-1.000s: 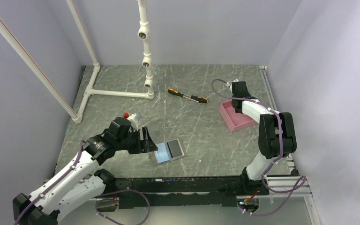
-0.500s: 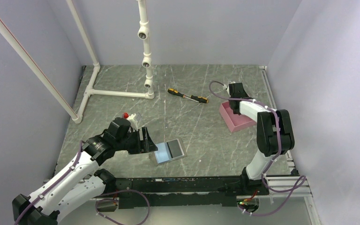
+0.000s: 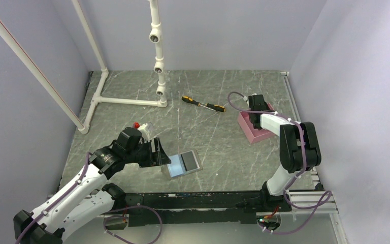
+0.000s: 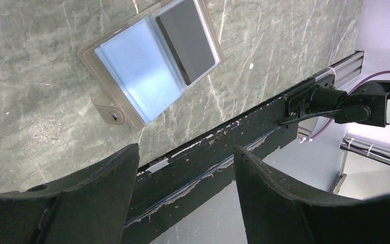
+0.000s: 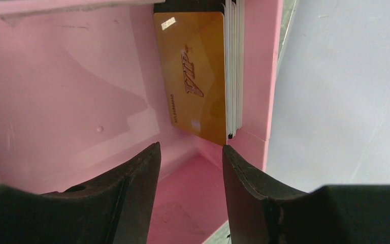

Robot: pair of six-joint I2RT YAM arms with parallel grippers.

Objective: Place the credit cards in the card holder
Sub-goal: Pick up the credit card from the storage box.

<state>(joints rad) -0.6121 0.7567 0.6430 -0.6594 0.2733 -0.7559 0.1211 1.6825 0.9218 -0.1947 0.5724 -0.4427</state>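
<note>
Stack of credit cards [image 5: 200, 76] stands on edge against the wall of a smooth pink tray [image 5: 56, 101], upper centre of the right wrist view, just beyond the right tool [image 5: 190, 147], whose jaws are parted and empty. The front card is glossy gold with printed lettering; those behind show only thin pale edges. Lower centre of the overhead view, the flat card holder [image 3: 184, 163] lies open on the grey marbled bench [image 3: 208, 137], pale blue inside, with a dark card [image 4: 188, 38] in one pocket. The left tool [image 4: 185, 149] hovers beside it, released and grasping nothing.
</note>
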